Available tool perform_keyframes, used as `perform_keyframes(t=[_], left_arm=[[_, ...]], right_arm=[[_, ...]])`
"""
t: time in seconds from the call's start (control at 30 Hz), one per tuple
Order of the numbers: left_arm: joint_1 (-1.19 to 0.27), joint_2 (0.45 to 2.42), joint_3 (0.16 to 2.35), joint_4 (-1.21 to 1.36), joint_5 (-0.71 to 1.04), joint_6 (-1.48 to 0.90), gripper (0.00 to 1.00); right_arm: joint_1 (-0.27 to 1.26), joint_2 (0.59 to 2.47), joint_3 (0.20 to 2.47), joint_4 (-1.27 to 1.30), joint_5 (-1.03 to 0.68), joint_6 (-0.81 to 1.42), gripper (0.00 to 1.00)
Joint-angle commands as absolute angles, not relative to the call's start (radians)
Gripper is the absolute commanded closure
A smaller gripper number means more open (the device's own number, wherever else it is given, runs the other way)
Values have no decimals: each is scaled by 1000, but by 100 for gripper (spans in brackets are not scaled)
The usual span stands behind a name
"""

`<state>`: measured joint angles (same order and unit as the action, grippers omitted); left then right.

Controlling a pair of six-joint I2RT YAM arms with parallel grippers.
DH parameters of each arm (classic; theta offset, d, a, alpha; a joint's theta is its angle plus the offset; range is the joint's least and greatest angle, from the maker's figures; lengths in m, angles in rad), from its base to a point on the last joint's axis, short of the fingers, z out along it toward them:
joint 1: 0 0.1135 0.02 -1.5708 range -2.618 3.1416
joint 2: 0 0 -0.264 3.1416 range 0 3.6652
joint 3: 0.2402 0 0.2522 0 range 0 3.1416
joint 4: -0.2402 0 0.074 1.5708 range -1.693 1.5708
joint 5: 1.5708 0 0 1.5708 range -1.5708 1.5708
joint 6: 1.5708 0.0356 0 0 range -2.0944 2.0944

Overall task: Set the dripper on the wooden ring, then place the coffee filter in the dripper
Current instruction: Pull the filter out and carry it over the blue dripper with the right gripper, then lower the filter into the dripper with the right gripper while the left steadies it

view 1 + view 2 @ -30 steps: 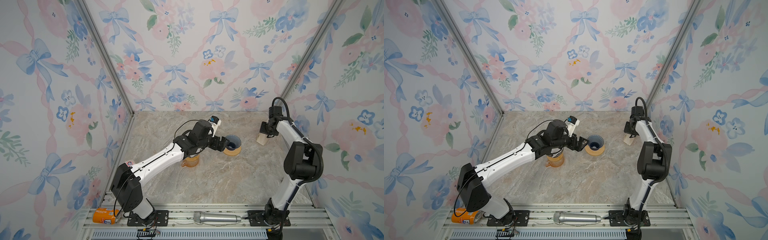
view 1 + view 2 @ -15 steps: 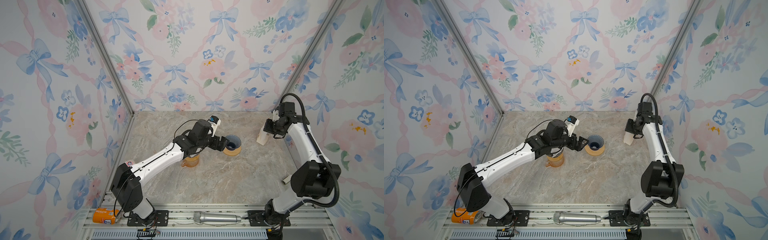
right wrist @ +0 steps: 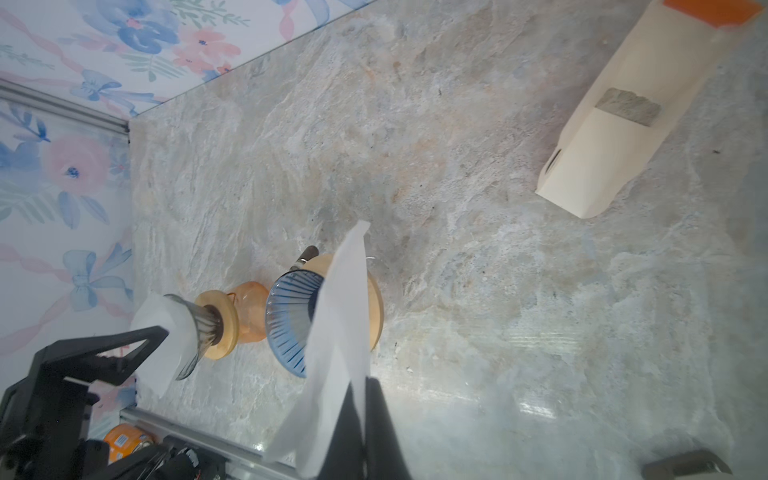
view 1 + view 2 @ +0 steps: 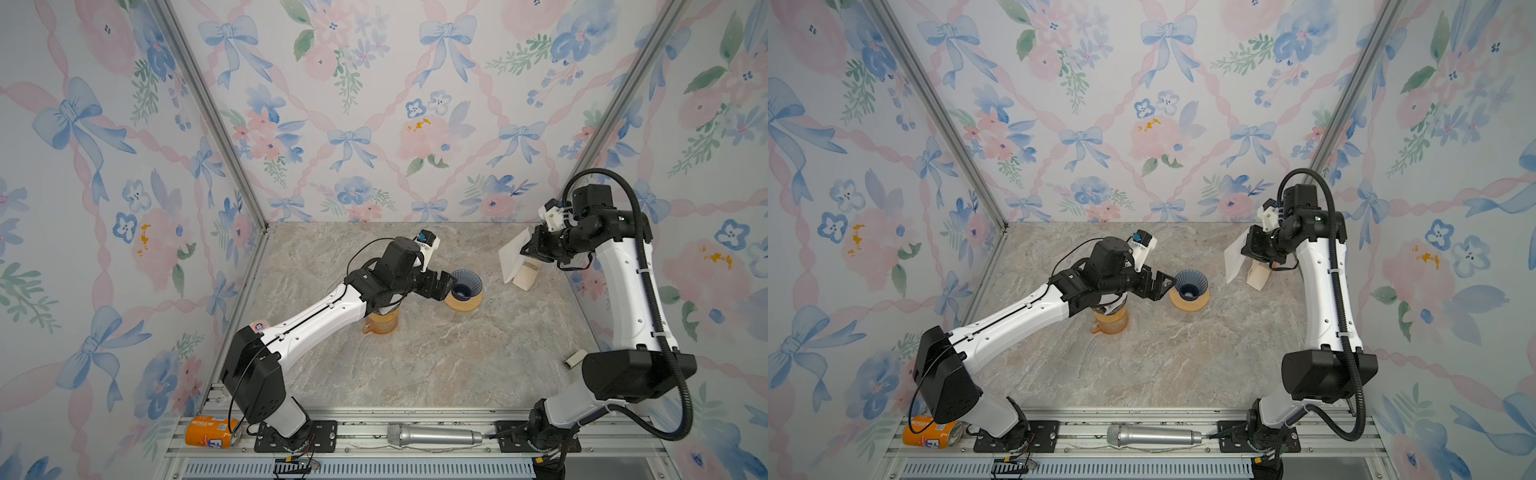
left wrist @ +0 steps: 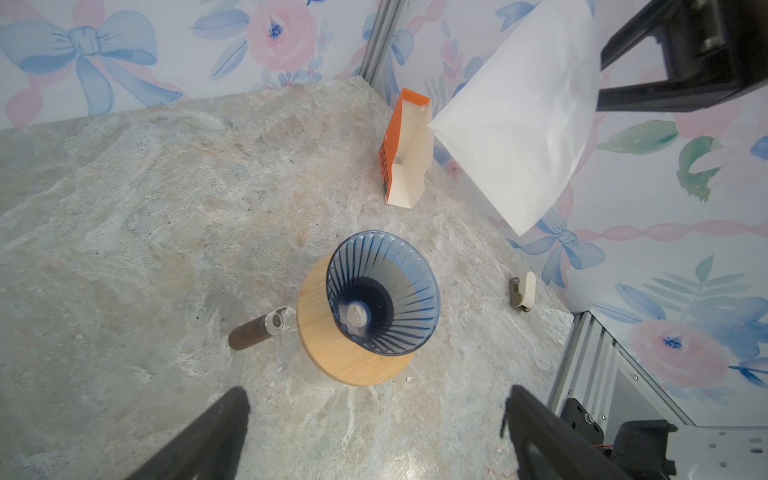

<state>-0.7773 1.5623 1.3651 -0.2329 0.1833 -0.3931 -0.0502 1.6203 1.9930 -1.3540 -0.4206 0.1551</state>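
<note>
My right tool [image 4: 530, 250] is clamped shut on one edge of the coffee filter [image 4: 514, 261], a flat, folded white sheet. The right wrist view shows the pinch plainly: the dark fingers [image 3: 376, 415] meet on the paper, and most of the sheet sticks out past them.

The dripper [image 4: 466, 284] is a blue ribbed cone on a wooden collar, and it stands on the tabletop [image 4: 415, 365]. From the left wrist camera I look down its bare ribs to the hole at the bottom.

In both top views the filter hangs well apart from the dripper, off to its right and slightly nearer the back wall. It is lifted clear of the tabletop, with its free end pointing back toward the dripper. An orange-and-cream carton [image 4: 527, 277] stands on the far side of the filter from the dripper, just below my right tool.

On the opposite side of the dripper, my left tool [image 4: 446, 284] sits just beside the rim. Its jaws are spread wide and hold nothing, and in the left wrist view a strip of tabletop separates them from the collar. Farther out on that same side, an orange carafe [image 4: 381, 323] stands partly hidden under the left arm. It has its own wooden collar and a dark cone with white paper in it.
</note>
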Motion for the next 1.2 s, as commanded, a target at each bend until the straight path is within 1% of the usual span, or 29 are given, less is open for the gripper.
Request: perform_keyframes(t=[0.0, 0.17, 0.3, 0.4, 0.7, 0.83, 1.17], left_arm=[[-769, 1559, 1376, -221, 204, -370, 3], [-764, 1544, 1365, -220, 202, -368, 3], [-756, 1540, 1358, -222, 208, -365, 3], [-753, 1536, 1352, -221, 210, -365, 3], [-752, 1545, 1350, -220, 228, -360, 3], [-752, 1542, 1350, -219, 237, -359, 3], [-752, 1565, 1381, -222, 260, -356, 3]], right_arm=[[-2, 1649, 2049, -1504, -481, 130, 100], [79, 1702, 2089, -1553, -477, 157, 100], [145, 1727, 2093, -1580, -432, 170, 100], [161, 1739, 2084, -1580, -436, 182, 100], [205, 1810, 2113, -1620, -349, 213, 100], [212, 1846, 2131, -1607, -344, 232, 100], [266, 1970, 2245, -1640, -244, 255, 100]])
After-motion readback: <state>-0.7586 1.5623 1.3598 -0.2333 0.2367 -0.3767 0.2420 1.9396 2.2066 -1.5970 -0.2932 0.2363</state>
